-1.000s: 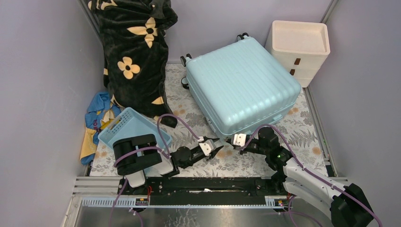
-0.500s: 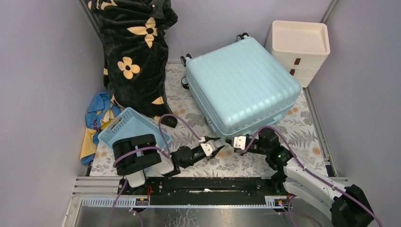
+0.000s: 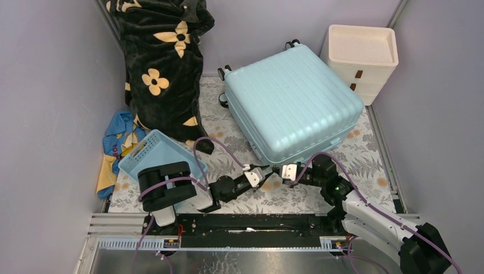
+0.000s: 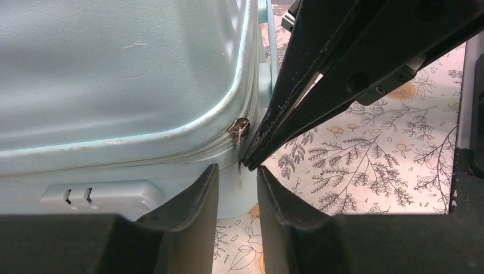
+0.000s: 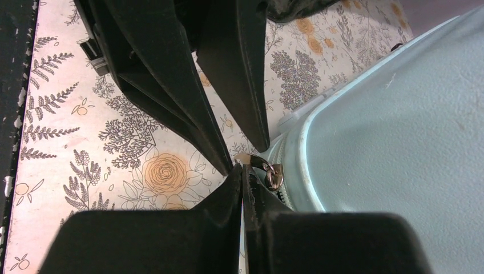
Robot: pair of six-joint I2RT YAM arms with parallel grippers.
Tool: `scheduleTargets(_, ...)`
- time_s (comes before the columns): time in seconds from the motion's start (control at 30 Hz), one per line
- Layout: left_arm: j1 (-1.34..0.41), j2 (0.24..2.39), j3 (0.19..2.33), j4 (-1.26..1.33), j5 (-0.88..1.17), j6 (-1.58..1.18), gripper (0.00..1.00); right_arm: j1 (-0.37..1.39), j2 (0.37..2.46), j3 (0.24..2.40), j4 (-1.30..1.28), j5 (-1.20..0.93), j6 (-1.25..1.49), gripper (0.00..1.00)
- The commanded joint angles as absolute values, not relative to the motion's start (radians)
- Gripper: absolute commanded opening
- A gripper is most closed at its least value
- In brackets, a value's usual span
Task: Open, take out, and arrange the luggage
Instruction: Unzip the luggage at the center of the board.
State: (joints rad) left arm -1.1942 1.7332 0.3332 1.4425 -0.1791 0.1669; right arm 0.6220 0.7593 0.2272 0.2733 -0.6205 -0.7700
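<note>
The luggage point(image 3: 291, 100), a pale aqua ribbed suitcase, lies closed on the floral mat, wheels toward the back wall. Both grippers meet at its near corner. My left gripper point(image 3: 263, 172) is open a little. In the left wrist view point(image 4: 238, 171) the metal zipper pull point(image 4: 239, 174) hangs from the slider just ahead of the gap between the fingertips, untouched. My right gripper point(image 3: 279, 169) is shut. In the right wrist view point(image 5: 242, 170) its tips touch the end of the zipper pull point(image 5: 254, 161). I cannot tell whether the pull is pinched.
A small blue basket point(image 3: 154, 151) sits partly under the left arm. A black flowered blanket point(image 3: 162, 63) stands at the back left, with a blue and yellow cloth point(image 3: 117, 142) below it. A cream drawer unit point(image 3: 362, 54) stands at the back right.
My left gripper has moved slightly right, at the suitcase's near corner, close to the right gripper. The right gripper shifted only slightly. The suitcase has not moved.
</note>
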Motion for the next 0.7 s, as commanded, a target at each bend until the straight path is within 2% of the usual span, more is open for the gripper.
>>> scheduleTargets(0.0, -1.201, 1.775, 0.385, 1.458, -0.194, 0.163, 0.34, 0.629, 0.754, 0.279, 0.309, -0.601, -0.789, 0.03)
scheduleTargets(0.2, -1.201, 1.778, 0.393, 1.444, -0.186, 0.157, 0.14, 0.629, 0.754, 0.282, 0.287, -0.589, -0.808, 0.04)
scheduleTargets(0.33, -1.201, 1.773, 0.395, 1.438, -0.175, 0.147, 0.08, 0.629, 0.758, 0.283, 0.28, -0.575, -0.808, 0.04)
scheduleTargets(0.43, -1.202, 1.768, 0.397, 1.433, -0.18, 0.14, 0.0, 0.629, 0.753, 0.283, 0.268, -0.575, -0.808, 0.04)
scheduleTargets(0.67, -1.203, 1.725, 0.402, 1.371, -0.223, 0.062, 0.0, 0.629, 0.73, 0.308, 0.211, -0.542, -0.808, 0.04)
